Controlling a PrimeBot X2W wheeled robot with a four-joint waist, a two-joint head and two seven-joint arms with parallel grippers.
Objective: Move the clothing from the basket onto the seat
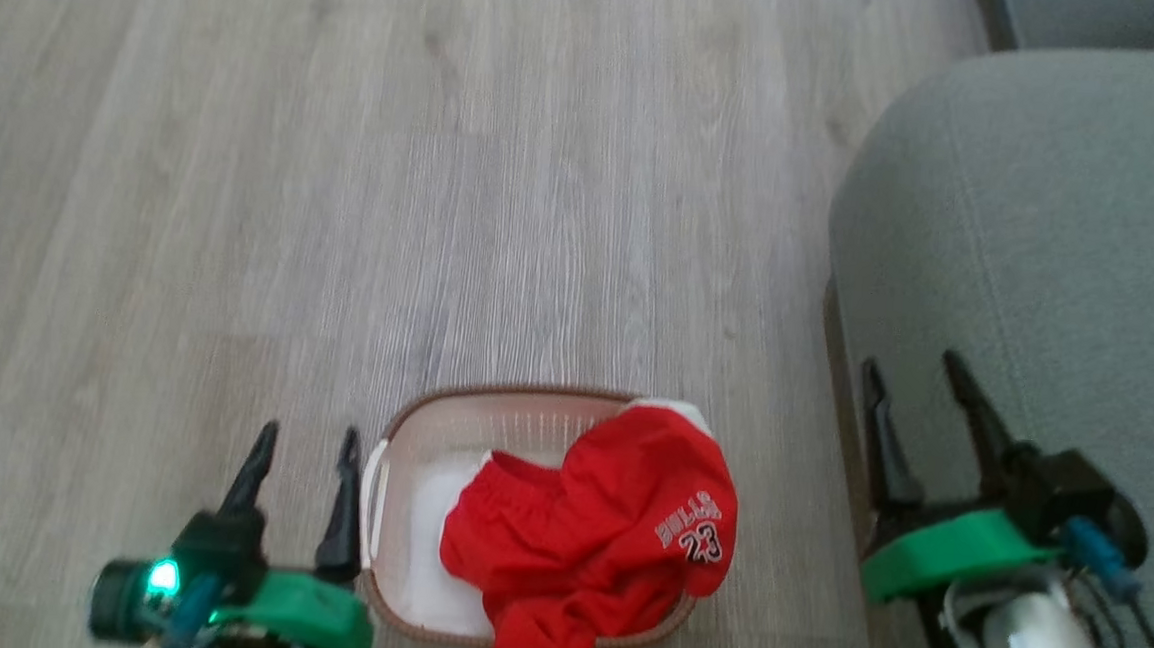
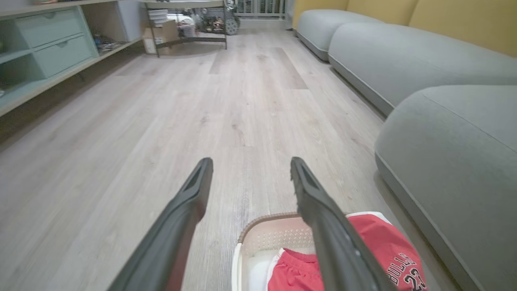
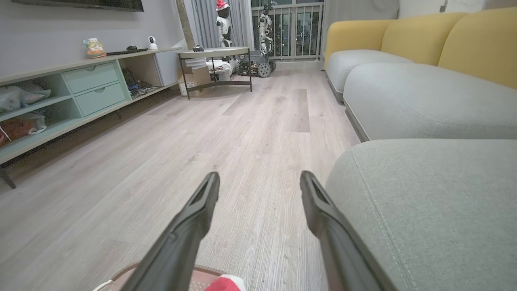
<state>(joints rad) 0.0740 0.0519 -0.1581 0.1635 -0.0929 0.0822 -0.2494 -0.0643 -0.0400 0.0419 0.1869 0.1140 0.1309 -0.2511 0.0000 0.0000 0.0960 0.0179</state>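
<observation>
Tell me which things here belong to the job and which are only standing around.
Job: red clothing, white basket, grey-green sofa seat, left gripper, right gripper, both open.
Only around: shelf unit with drawers, side table, yellow back cushions, wooden floor.

**Living room: floor, storage wall, sofa run**

Pale grey-brown wood-look plank floor [image 1: 344,200] is laid throughout. Along one side, a long low shelf unit [image 3: 44,135] in pale green is set against a grey wall [image 3: 52,36]. Two drawers [image 3: 95,87] are fitted in it. A small white camera [image 3: 152,41] and a figurine [image 3: 95,47] are placed on top. A dark panel [image 3: 80,4] is mounted above. At the far end, a thin-legged table [image 3: 214,52] is seen before grey curtains [image 3: 202,20] and railed glass doors [image 3: 295,34]. Opposite the shelving, grey sofa sections [image 3: 404,97] backed by yellow cushions [image 3: 408,34] are lined up. Light is noted as soft and even.
</observation>
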